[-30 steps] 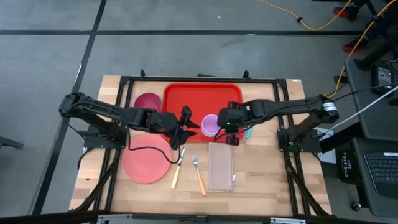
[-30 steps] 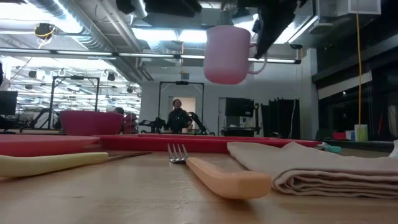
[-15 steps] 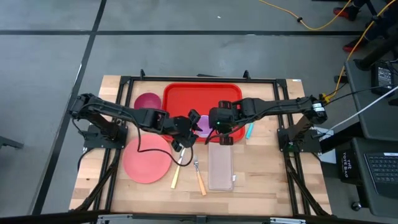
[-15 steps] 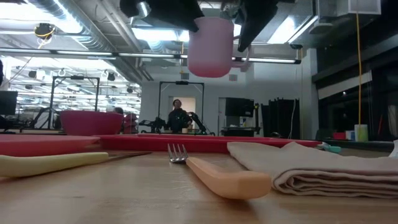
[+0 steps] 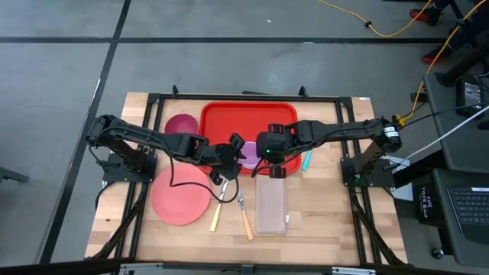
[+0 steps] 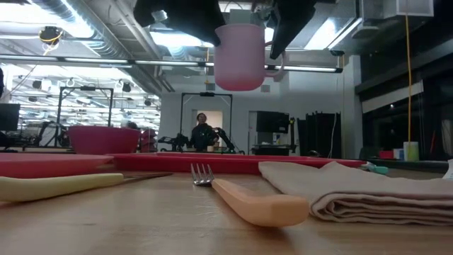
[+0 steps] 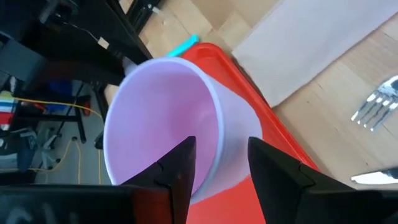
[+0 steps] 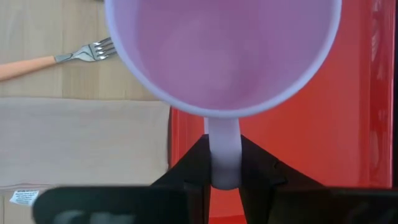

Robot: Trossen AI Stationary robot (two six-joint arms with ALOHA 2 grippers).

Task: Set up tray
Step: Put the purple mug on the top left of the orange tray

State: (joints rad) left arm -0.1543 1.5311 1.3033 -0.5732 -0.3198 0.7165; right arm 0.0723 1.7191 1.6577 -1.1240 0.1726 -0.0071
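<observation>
Jaws of the right gripper (image 8: 224,163) pinch the mug (image 8: 222,53) handle; left gripper (image 7: 217,163) jaws straddle its rim, spread. Mug hangs above the tray (image 5: 229,122) front edge; napkin (image 8: 81,143) tag unreadable.

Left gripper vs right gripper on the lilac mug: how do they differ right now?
The right gripper is shut on the handle of the lilac plastic mug, carrying it in the air above the red plastic tray. The left gripper has its fingers apart, straddling the mug's rim, one finger inside and one outside, not yet clamped. The right comes from the handle side, the left from the opposite side. Both meet at the mug, over the tray's front edge.
</observation>
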